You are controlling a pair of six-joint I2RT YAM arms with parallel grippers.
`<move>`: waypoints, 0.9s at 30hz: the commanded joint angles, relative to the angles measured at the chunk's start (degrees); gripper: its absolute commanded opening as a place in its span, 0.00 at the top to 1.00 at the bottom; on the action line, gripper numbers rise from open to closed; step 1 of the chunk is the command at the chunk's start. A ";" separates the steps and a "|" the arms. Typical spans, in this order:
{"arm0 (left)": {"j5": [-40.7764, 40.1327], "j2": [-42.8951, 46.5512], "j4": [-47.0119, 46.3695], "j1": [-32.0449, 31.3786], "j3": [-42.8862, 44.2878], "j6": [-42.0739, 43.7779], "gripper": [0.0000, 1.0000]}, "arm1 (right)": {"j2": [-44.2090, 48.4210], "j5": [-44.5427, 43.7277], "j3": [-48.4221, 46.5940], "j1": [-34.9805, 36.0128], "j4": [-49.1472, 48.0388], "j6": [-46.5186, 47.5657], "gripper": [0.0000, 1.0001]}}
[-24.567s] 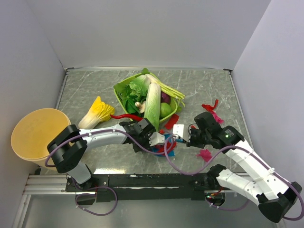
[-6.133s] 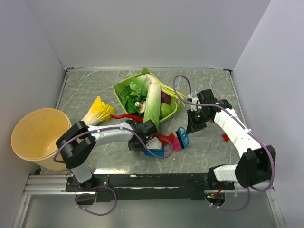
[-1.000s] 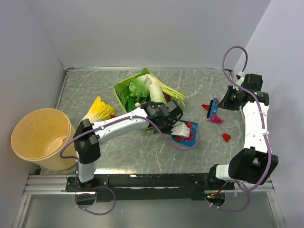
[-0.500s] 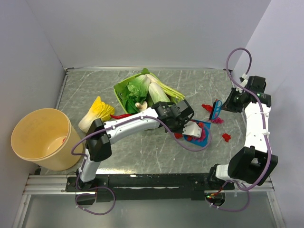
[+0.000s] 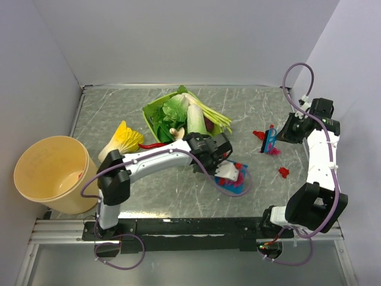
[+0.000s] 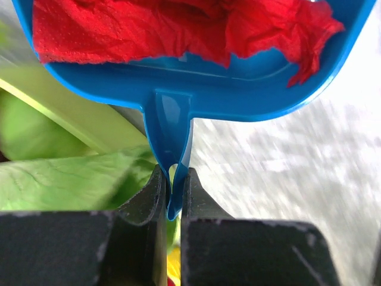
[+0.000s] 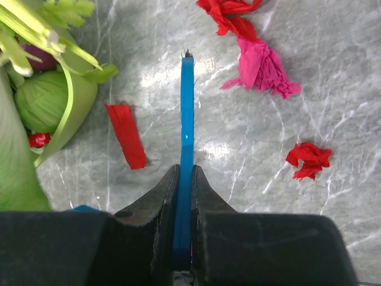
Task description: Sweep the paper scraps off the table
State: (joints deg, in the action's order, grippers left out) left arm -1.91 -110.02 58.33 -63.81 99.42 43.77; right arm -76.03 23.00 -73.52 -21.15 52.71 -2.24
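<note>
Far left, you had the tan bucket (image 5: 50, 173) by the edge of the table (image 5: 113, 107), with the green basket (image 5: 156, 114) of vegetables further in. Mid-table, your left end effector (image 6: 173, 179) was clenched on the handle of the blue dustpan (image 6: 178, 89), and red paper scraps (image 6: 149, 24) lay in the pan. To the right, your right end effector (image 7: 185, 170) was clamped on a blue brush (image 7: 187, 113). Loose on the table around it were a red strip (image 7: 126, 134), a magenta tuft (image 7: 262, 68) touching red bits, and a red wad (image 7: 308, 159) lying apart.
</note>
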 commanded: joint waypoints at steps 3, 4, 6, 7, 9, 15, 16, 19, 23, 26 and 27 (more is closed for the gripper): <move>-2.74 9.90 4.08 1.06 -10.18 1.76 0.99 | 0.88 2.04 1.80 3.03 -2.61 5.31 1.00; -2.92 11.48 4.25 1.14 -11.51 1.50 0.99 | 1.06 1.96 1.88 3.74 -2.78 7.14 1.00; -2.92 13.07 4.43 1.06 -15.46 -0.35 0.99 | 1.85 2.66 2.50 5.32 -3.40 9.61 1.00; -2.75 14.99 4.25 1.14 -16.87 -0.96 0.99 | 2.20 1.70 2.76 7.07 -3.75 11.89 1.00; -2.57 17.45 3.37 1.23 -20.90 -2.89 0.99 | 3.69 0.64 4.78 8.92 -5.85 14.53 1.00; -5.71 21.94 -0.21 1.41 -30.66 -8.07 0.99 | 6.77 -4.10 11.37 16.92 -11.13 26.75 1.00; -6.95 22.04 -1.27 1.41 -31.90 -8.95 0.99 | 6.42 -4.28 11.90 18.49 -11.74 29.20 1.00; -10.12 19.94 -2.77 1.50 -34.11 -13.08 0.99 | 5.46 -6.91 12.95 20.88 -14.02 32.55 1.00; -11.88 16.68 -4.97 1.58 -33.15 -16.17 0.99 | 4.05 -10.78 15.06 27.19 -17.72 36.68 1.00; -13.73 12.74 -5.77 1.67 -31.75 -17.57 0.99 | 1.59 -15.79 15.95 31.23 -19.40 39.59 1.00; -13.99 11.77 -5.68 1.76 -31.22 -17.93 0.99 | 0.89 -17.10 15.95 31.95 -19.40 40.03 1.00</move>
State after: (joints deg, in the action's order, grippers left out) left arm -12.21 -94.63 55.18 -62.33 65.28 30.06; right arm -72.51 12.34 -58.22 6.94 37.95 31.99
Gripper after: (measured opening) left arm 0.079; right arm 0.134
